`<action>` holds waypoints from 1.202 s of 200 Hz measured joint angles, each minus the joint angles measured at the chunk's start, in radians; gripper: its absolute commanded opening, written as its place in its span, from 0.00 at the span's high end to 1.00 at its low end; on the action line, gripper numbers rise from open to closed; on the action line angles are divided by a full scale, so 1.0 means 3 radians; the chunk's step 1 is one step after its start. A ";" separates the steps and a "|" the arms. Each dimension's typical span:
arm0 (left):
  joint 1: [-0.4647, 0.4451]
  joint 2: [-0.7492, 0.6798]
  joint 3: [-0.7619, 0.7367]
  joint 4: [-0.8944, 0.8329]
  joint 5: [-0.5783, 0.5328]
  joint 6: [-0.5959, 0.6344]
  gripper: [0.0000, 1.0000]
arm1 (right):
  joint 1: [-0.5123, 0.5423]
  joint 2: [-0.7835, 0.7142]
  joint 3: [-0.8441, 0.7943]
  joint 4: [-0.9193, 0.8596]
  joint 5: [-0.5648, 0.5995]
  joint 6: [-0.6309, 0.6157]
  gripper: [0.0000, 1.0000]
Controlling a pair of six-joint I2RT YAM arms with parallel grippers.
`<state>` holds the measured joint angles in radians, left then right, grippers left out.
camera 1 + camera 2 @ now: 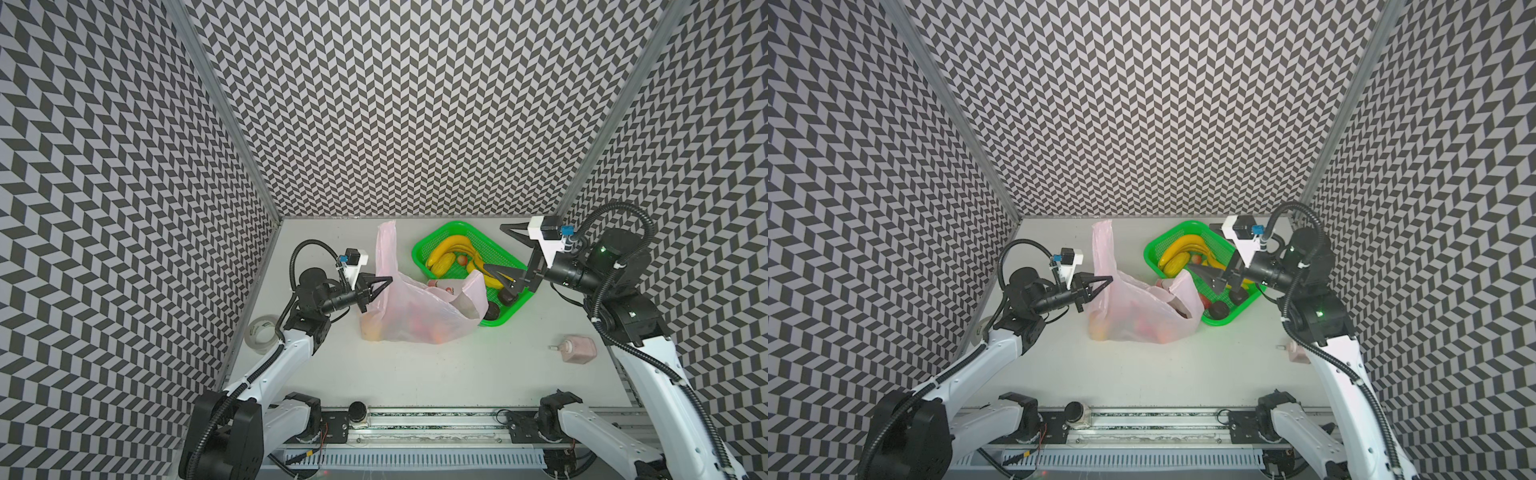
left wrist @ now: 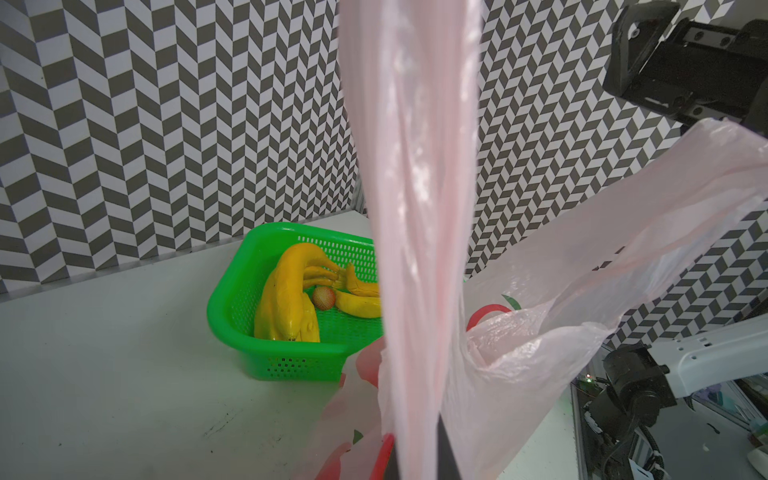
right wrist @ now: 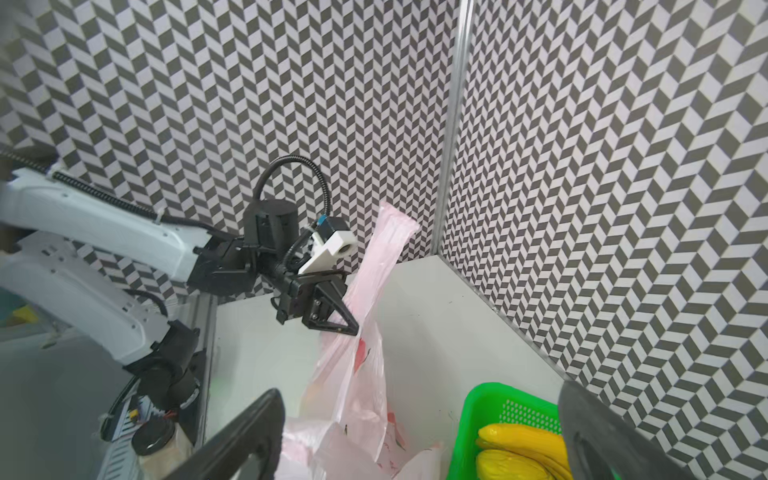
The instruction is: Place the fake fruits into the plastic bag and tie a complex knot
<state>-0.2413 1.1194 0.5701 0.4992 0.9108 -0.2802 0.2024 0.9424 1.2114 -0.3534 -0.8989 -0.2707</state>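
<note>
1. A clear tape roll point(image 1: 262, 333) lies at the left edge of the surface point(image 1: 415, 374), partly hidden behind the left arm.
2. The left claw point(image 1: 388, 280) is pinched narrow on the thin film at the left side of the plastic bag point(image 1: 419, 320). In the left wrist view the fingers are almost wholly cut off. Only a pink strip shows, rising from the bottom edge.
3. The bag sits slumped in the middle of the surface. Its far handle point(image 1: 386, 245) stands upright toward the far wall. Its right handle point(image 1: 473, 286) droops over the basket's near-left corner, and the two handles are well apart.
4. The fake fruits point(image 1: 376, 332) inside the bag show only as blurred orange and reddish shapes through the film. Their kinds cannot be told.
5. A green mesh basket point(image 1: 432, 239) stands just right of the bag, its near-left corner hidden by the film. Bananas point(image 1: 451, 249) lie at its far end with a small orange-red ball point(image 1: 462, 260) beside them. Two dark balls point(image 1: 493, 311) sit at its near end, one of them partly behind a claw finger.
6. The right claw point(image 1: 493, 246) is spread wide over the basket with nothing between its fingers. In the right wrist view both fingers are blurred and cut off by the frame.
7. A pink soap bottle point(image 1: 575, 350) lies on its side near the right edge. In a top view it is mostly hidden by the right arm.
</note>
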 measured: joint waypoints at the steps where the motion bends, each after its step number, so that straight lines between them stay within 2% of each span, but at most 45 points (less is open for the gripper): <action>1: 0.0000 0.0001 0.0000 0.0001 0.0000 -0.0003 1.00 | 0.0000 0.0000 -0.0001 -0.0013 -0.0011 -0.0020 0.01; 54: 0.0006 0.0006 0.0001 0.0031 0.0011 -0.0028 1.00 | 0.0036 0.0121 -0.0099 -0.0252 -0.0491 -0.0445 0.00; 70: 0.0006 0.0006 0.0001 0.0031 0.0011 -0.0027 1.00 | 0.0108 0.0217 -0.0099 -0.0290 -0.0502 -0.0495 0.07; 93: 0.0006 0.0006 0.0001 0.0031 0.0011 -0.0027 1.00 | 0.0266 0.0362 -0.0093 -0.0337 -0.0502 -0.0553 0.25; 139: 0.0006 0.0006 0.0003 0.0029 0.0010 -0.0027 1.00 | 0.0429 0.0562 0.0000 -0.0504 -0.0509 -0.0613 0.85; 157: 0.0006 0.0005 0.0009 0.0017 0.0010 -0.0024 1.00 | 0.0432 0.0573 0.0075 -0.0483 -0.0534 -0.0554 1.00; 200: 0.0010 -0.0006 0.0108 -0.0076 -0.0011 -0.0003 0.96 | 0.0431 0.0572 0.0137 -0.0089 -0.0474 -0.0088 1.00; 240: 0.0095 -0.0136 0.0196 -0.0267 -0.0053 0.0057 0.81 | 0.0431 0.0637 0.0137 0.0212 -0.0294 0.0357 1.00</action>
<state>-0.2127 1.0786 0.6289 0.4191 0.8948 -0.2630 0.3317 1.1336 1.2526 -0.2897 -0.9871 -0.1635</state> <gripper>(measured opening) 0.138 0.047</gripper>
